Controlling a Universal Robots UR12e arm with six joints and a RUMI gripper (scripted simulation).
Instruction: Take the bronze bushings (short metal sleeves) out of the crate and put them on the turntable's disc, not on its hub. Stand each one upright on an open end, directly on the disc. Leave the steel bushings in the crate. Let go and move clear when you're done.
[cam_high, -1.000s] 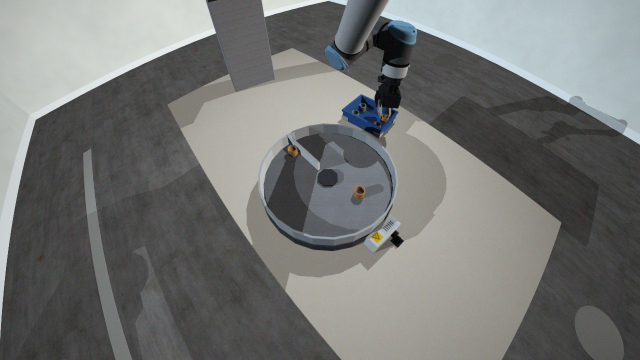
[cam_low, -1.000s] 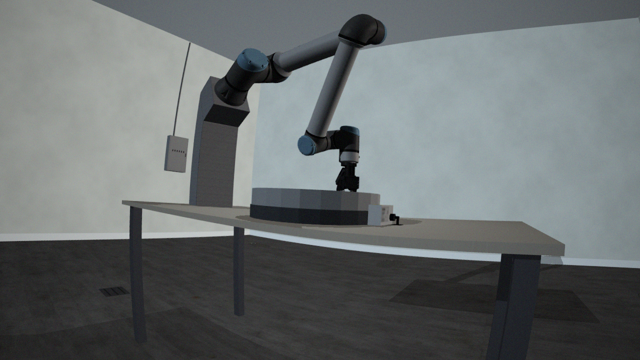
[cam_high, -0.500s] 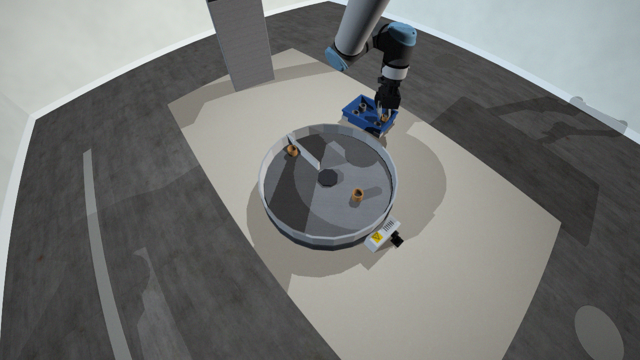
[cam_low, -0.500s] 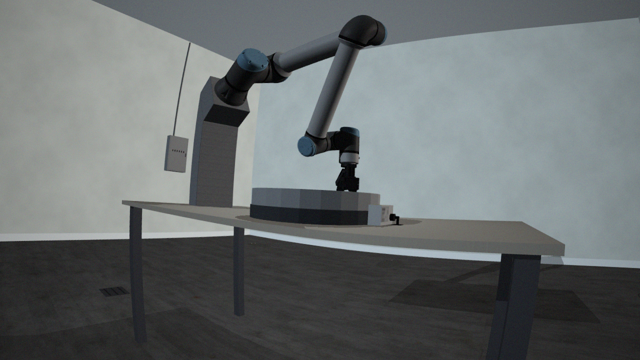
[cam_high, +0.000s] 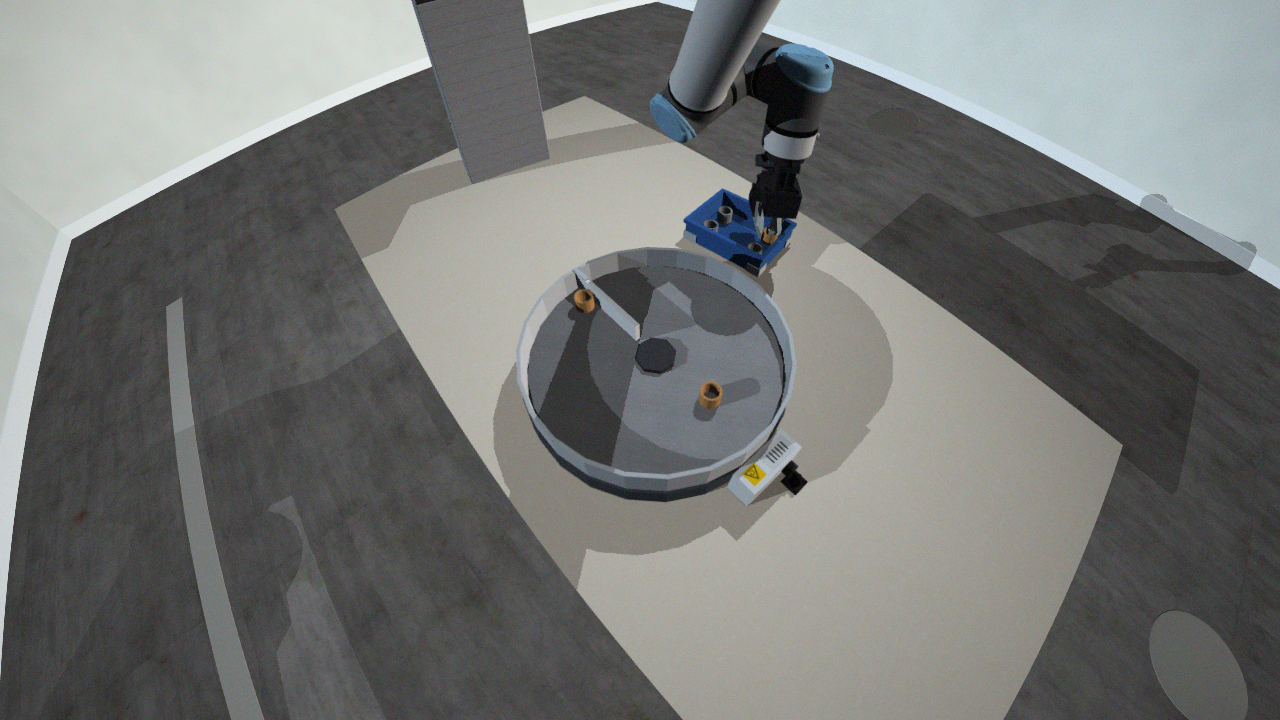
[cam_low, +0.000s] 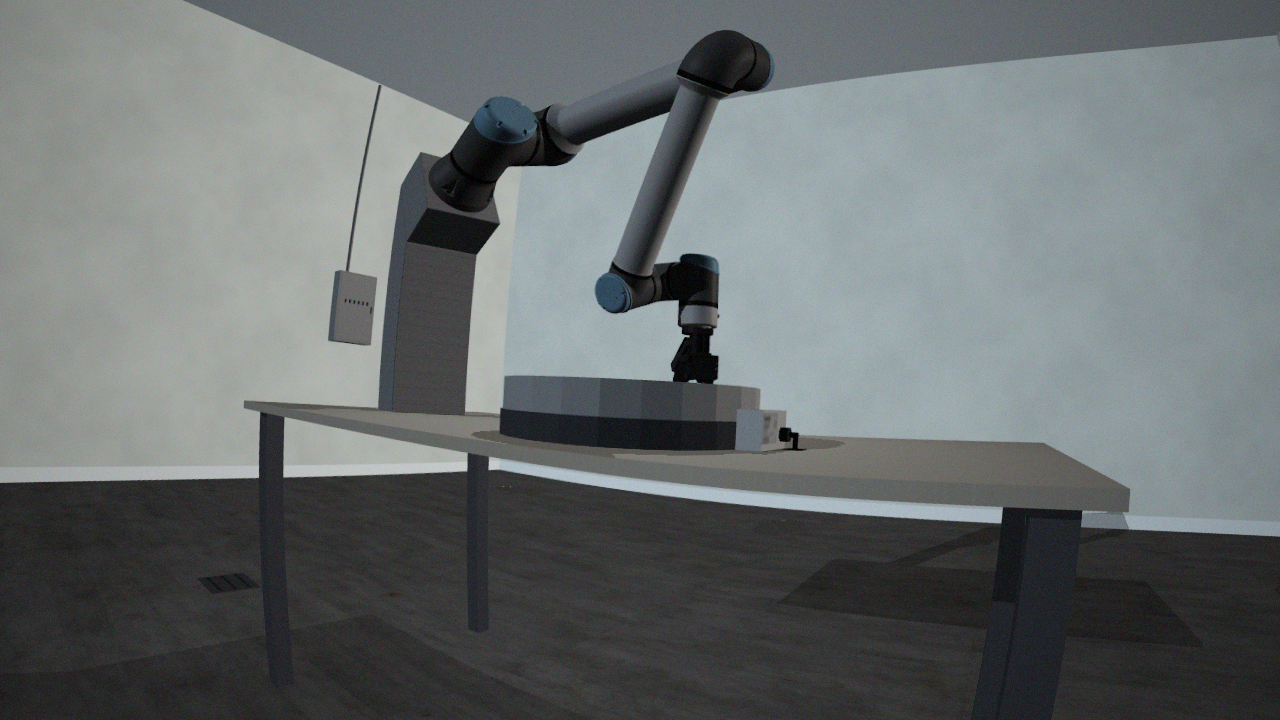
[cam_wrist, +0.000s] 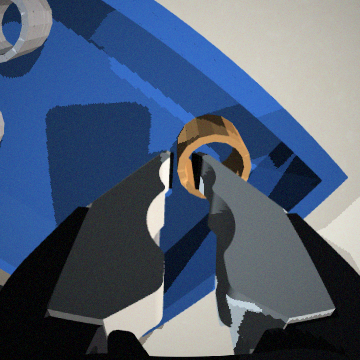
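Your pincer (cam_high: 768, 232) (cam_low: 695, 362) (cam_wrist: 182, 155) is down at the blue rectangular crate (cam_high: 723, 248) (cam_wrist: 270, 97), its fingers nearly together. They straddle one wall of a short orange-brown bronze bushing (cam_high: 770, 238) (cam_wrist: 212, 126), with one tip in the bore; you cannot tell whether they grip it, as a sliver of blue shows beside the wall. That bushing is in the crate, near a corner.

Further along the crate you have grey steel bushings (cam_high: 725, 215) (cam_wrist: 37, 25), which must stay. The top view shows three, one close to the bronze piece.

Beyond lies the round grey turntable disc (cam_high: 662, 434). Two bronze bushings already stand on it, seemingly upright: one (cam_high: 709, 402) in the open half, the other (cam_high: 584, 308) close beside the thin white divider (cam_high: 613, 307). Both are off the dark hub (cam_high: 655, 355). I judge you have one bronze bushing left to place, then release and withdraw.

Lift straight up past the crate walls before crossing; the raised grey rim (cam_high: 657, 483) (cam_low: 626, 398) needs clearing too. The disc offers you open room on the crate side and toward the front, away from hub and divider.
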